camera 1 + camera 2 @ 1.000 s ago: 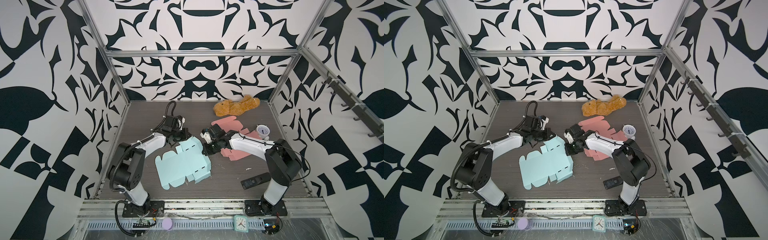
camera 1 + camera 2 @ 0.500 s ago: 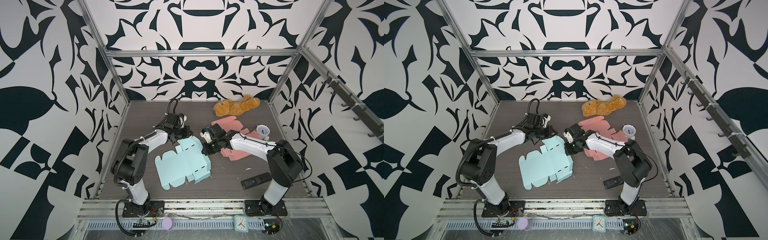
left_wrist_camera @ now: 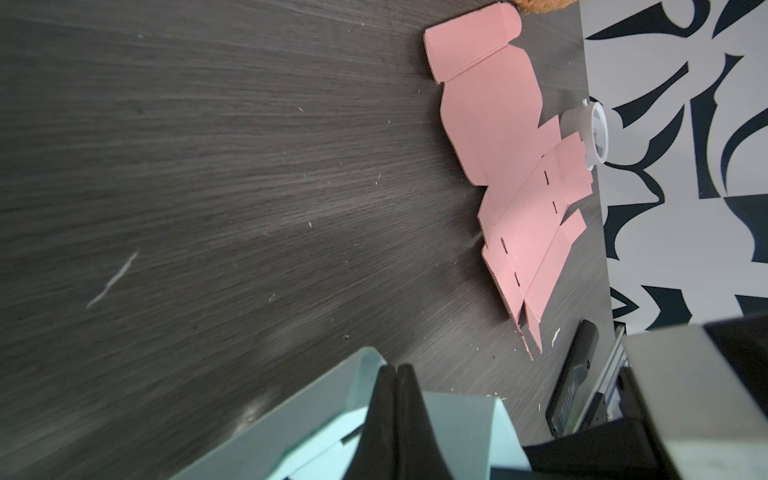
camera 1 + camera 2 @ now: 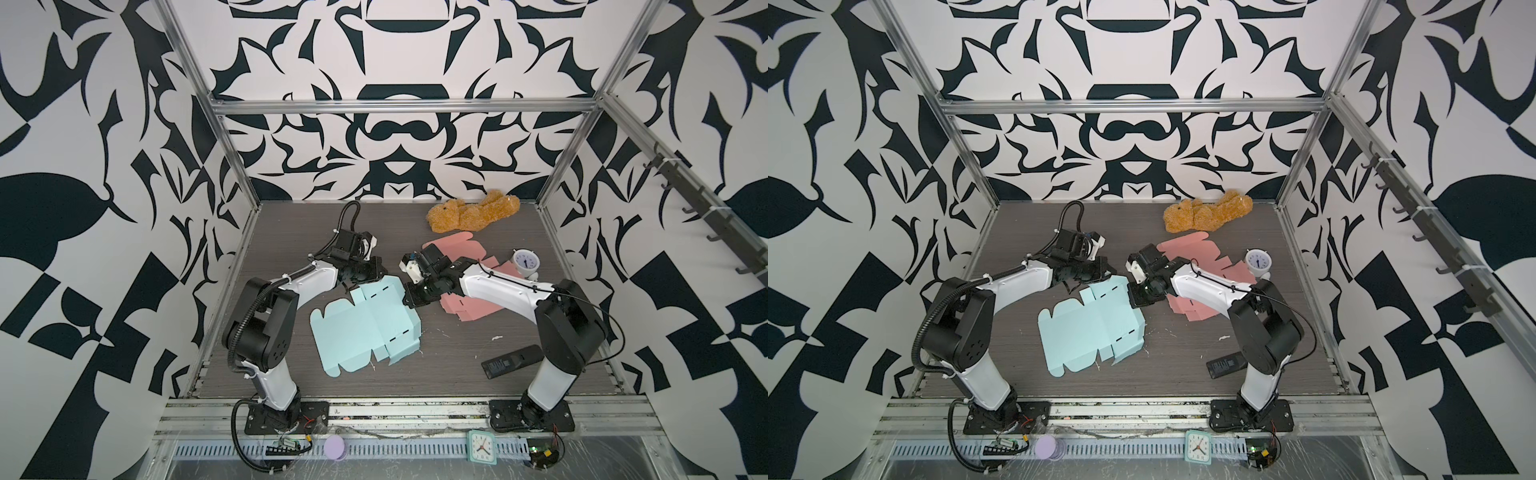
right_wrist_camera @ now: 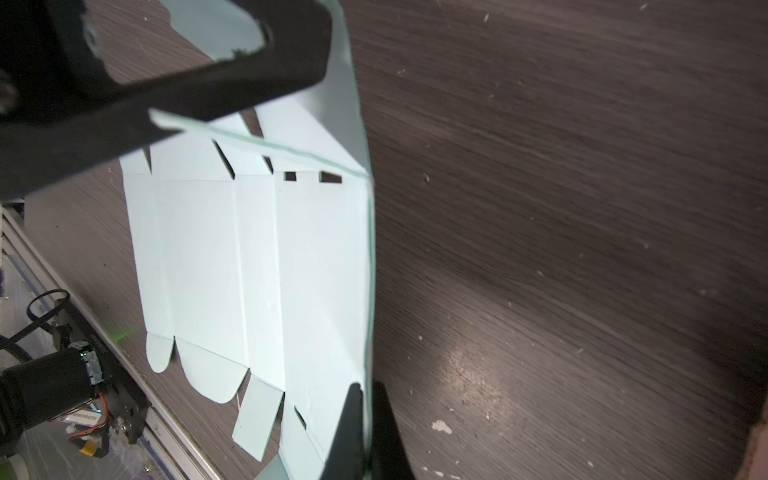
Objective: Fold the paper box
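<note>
left gripper point(image 3: 395, 370) shifted right, pinching blue paper box point(image 4: 365, 328) with right gripper point(image 5: 365, 384)

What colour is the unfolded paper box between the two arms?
Light blue; the paper box shows best in a top view.

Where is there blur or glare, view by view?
Left wrist view: the table is partly smeared, the pink box blank sharp. Right wrist view: a glare patch on the table; the blue box blank looks pale. Both top views: sharp, evenly lit.
</note>
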### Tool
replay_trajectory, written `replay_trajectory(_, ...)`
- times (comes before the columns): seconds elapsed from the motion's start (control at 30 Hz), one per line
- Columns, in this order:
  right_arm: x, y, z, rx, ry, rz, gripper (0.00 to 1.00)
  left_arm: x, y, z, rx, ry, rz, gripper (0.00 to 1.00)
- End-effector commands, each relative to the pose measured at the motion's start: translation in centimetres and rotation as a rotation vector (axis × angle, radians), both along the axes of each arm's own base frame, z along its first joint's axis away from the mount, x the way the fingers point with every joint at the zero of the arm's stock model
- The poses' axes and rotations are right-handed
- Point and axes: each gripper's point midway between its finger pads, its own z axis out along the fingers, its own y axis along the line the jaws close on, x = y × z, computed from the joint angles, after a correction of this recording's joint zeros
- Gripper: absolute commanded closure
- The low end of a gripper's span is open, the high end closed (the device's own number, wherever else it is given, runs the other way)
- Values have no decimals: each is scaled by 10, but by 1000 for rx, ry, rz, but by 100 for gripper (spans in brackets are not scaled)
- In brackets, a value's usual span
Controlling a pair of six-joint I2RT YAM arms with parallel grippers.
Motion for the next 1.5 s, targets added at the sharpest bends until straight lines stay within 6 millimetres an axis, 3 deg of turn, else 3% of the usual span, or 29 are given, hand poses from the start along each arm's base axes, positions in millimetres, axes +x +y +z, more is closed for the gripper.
replay_trajectory(0.0,7,2,17,-4,-57,11,95,-14,0,5,15,-12,-34,100)
replay_trajectory(0.3,8,-9,16,-77,-92,6,94,-32,-12,1,9,-7,-68,100)
replay_trajectory(0.53,5,-12,20,-104,-124,27,95,-45,-4,-1,9,-7,-67,100)
replay_trajectory(1.13,-2,-19,23,-129,-166,60,96,-44,103,-19,66,32,215,100)
replay_trajectory(1.3,-1,-18,25,-123,-173,57,96,-38,110,-35,114,53,222,100)
replay_trajectory(1.47,-1,-17,27,-120,-175,58,97,-30,110,-37,122,41,230,100)
